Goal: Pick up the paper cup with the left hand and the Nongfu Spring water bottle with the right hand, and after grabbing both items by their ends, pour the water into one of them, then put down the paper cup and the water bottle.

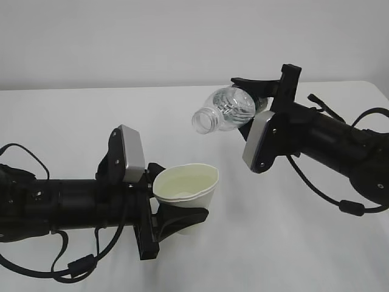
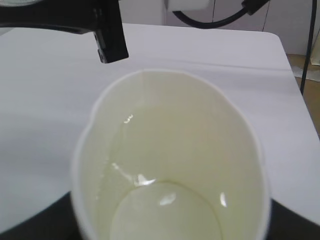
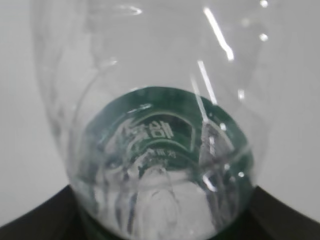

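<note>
I have the bottle (image 1: 226, 109) tipped on its side above the table (image 1: 73, 115), long axis near level, open neck pointing left and slightly down, just short of the cup (image 1: 185, 190). No stream shows; the cup looks wet inside. I judge this the pouring step. My right gripper (image 1: 260, 103) pinches the bottle's base; my left gripper (image 1: 159, 207) clamps the cup upright. Next I'd right the bottle, then lower both.

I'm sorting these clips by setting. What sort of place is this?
Probably a robotics lab or test bench: a bare white table against a plain wall, with only two black robot arms holding a paper cup and a water bottle.
</note>
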`<state>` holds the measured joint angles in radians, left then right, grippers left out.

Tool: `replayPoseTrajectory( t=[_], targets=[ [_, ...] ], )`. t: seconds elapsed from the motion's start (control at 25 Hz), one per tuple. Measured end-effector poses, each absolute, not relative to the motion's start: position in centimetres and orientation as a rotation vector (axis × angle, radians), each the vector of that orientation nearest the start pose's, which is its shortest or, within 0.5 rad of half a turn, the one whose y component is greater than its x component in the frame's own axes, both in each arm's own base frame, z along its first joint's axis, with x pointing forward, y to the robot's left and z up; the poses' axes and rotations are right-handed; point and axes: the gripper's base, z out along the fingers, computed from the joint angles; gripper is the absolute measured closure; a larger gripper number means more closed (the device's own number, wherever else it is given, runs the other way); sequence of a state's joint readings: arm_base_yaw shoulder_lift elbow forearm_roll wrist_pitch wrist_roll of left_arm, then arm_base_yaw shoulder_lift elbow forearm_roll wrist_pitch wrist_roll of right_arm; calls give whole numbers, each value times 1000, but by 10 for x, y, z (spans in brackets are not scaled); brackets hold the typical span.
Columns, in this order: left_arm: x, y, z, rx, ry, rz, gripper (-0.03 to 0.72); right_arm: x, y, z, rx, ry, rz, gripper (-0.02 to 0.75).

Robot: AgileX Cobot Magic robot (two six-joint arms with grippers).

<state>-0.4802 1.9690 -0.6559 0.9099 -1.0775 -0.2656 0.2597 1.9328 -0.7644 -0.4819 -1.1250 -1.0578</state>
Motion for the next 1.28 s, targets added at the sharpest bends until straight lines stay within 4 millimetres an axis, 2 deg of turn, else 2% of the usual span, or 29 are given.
replayPoseTrajectory(
  t=[1.28],
  targets=[
    [247,-200,116,1168,1538,-875,271,336,120,160,-1016,1204,-175,291]
  ],
)
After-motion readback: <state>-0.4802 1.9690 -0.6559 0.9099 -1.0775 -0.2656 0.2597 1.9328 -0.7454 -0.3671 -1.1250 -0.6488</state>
